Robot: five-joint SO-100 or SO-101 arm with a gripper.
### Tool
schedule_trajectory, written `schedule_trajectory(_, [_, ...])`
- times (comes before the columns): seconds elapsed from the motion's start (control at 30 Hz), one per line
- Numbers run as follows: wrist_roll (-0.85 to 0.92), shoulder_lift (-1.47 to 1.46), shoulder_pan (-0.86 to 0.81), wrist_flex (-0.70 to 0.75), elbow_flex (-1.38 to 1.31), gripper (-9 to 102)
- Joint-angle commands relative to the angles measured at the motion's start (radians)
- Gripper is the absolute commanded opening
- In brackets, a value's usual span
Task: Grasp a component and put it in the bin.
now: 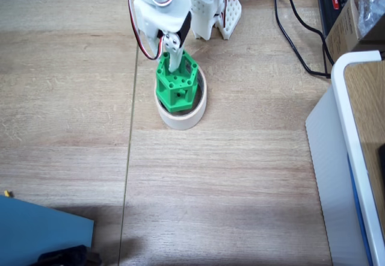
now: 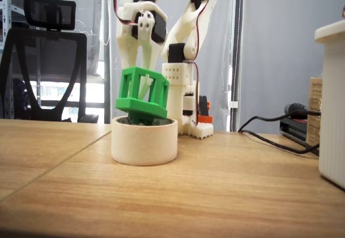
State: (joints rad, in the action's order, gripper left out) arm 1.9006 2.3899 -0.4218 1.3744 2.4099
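A fixed view from above: bright green hexagonal plastic cage (image 1: 176, 86) sits in the cream masking-tape ring (image 1: 182, 119) on the wooden worktop (image 1: 228, 176); white pincer (image 1: 174, 61) enters from 12 o'clock, one finger inside the cage.

A fixed view, side-on: cage (image 2: 141, 95) tilted, perched on ring rim (image 2: 144, 141). Pincer (image 2: 143, 90) appears clenched on a cage wall. Risk: released tilted, it may hang up or tip out.

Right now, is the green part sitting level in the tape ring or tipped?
Tipped. In a fixed view the green part leans, its base partly inside the tape ring.
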Motion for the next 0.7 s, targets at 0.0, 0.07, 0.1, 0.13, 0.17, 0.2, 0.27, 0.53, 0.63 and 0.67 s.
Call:
schedule_trajectory(0.0, [-0.005, 0.002, -0.005, -0.011, -0.067, 3])
schedule_trajectory(0.07, [-0.005, 0.002, -0.005, -0.011, -0.067, 5])
schedule_trajectory(0.1, [-0.005, 0.002, -0.005, -0.011, -0.067, 6])
schedule_trajectory(0.13, [-0.006, 0.002, -0.005, -0.011, -0.067, 7])
schedule_trajectory(0.17, [-0.006, 0.002, -0.005, -0.011, -0.067, 8])
schedule_trajectory(0.2, [-0.005, 0.002, -0.005, -0.011, -0.067, 9])
schedule_trajectory(0.27, [-0.005, 0.002, -0.005, -0.011, -0.067, 11])
schedule_trajectory(0.53, [-0.003, 0.020, -0.003, -0.011, -0.072, 13])
schedule_trajectory(0.63, [-0.003, 0.020, -0.003, -0.011, -0.084, 13])
schedule_trajectory(0.67, [-0.003, 0.020, -0.005, -0.011, -0.086, 13])
